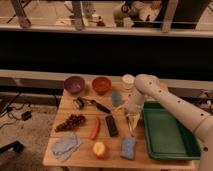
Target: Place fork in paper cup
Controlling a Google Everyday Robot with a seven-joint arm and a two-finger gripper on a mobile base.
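The fork (132, 127) is a thin silver piece lying on the wooden table between the black remote-like bar (111, 125) and the green tray; only part of it shows under the gripper. The paper cup (128, 81) stands upright at the back of the table, to the right of the orange bowl. My gripper (131, 117) hangs from the white arm (150, 90), pointing down right over the fork's upper end, in front of the paper cup and next to the blue-grey cup (116, 99).
A green tray (165, 131) fills the table's right side. A purple bowl (74, 84) and orange bowl (101, 85) stand at the back. A dark metallic cup (78, 103), black-handled utensil (100, 105), grapes (70, 122), red chili (95, 128), peach (100, 149), blue sponge (128, 147) and blue cloth (66, 145) lie around.
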